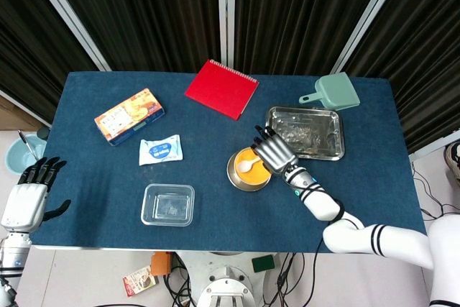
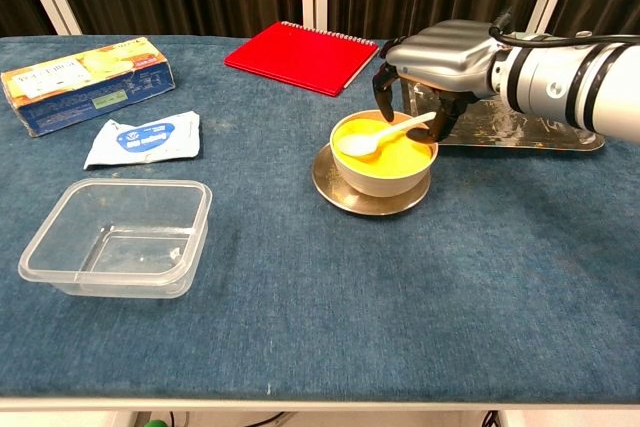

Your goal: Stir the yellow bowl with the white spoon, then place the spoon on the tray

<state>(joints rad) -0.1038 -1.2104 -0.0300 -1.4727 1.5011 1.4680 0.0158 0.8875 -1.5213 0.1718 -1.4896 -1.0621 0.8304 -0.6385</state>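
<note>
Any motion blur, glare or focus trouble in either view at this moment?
Head view: sharp throughout, even light; the metal tray shows mottled reflections. Chest view: the right hand and white spoon over the yellow bowl are crisp, no smear; the hand's silver shell carries mild sheen, and the clear container shows soft highlights on its rim.

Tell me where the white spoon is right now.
The white spoon sits with its scoop in the yellow bowl near table centre, its handle held by the right hand, just left of the metal tray.
</note>
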